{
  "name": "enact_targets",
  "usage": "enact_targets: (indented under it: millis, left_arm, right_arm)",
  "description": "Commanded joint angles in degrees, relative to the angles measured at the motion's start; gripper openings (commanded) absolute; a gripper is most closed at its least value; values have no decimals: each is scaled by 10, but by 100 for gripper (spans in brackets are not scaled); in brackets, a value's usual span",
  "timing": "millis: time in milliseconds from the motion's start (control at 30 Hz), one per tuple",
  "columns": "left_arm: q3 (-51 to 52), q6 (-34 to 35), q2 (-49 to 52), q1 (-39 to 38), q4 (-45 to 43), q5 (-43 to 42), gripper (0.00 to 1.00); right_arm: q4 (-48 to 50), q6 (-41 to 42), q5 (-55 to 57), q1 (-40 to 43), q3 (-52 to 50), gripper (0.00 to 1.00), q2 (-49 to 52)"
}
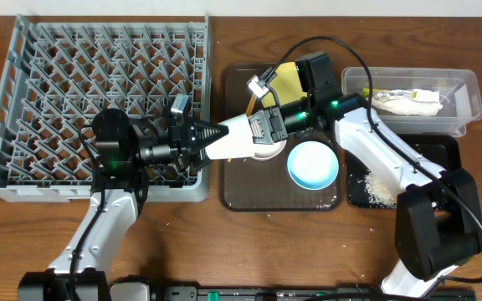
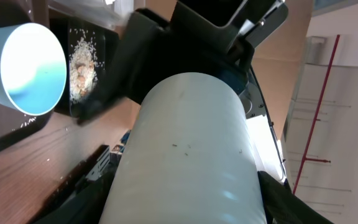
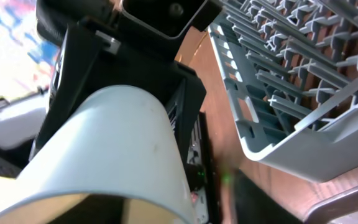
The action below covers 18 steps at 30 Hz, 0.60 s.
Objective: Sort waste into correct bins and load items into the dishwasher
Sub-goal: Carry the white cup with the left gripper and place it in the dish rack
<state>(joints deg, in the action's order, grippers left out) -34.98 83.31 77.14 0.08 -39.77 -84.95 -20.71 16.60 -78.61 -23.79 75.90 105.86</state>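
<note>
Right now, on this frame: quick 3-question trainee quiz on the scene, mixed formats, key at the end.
1. True or false: the light-blue bowl sits in the dish rack.
2. Most of the rice scraps lie in: A) the clear tub, B) the black tray, C) the dish rack.
3. What is between the left gripper and the right gripper?

Key:
1. False. It sits on the brown serving tray.
2. B.
3. The white cup.
</note>
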Motion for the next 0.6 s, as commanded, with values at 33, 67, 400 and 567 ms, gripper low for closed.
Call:
enact_targets:
  millis: [33,67,400,567]
  left_arm:
    - [-9,-12,0,3,-2,3,25]
    - [-9,-12,0,6,-3,3,25]
    - [-10,-44,-1,68,-3,51,22]
    - [-25,-45,-1,97,-2,85,22]
  right_arm:
    - [2,-8,-7,12,-3,85,2]
    - [2,-8,-2,22,-3,93,2]
    - [-62,-36,143,111,-2,99,-4]
    - [-150,-86,272,108,2,99,-44]
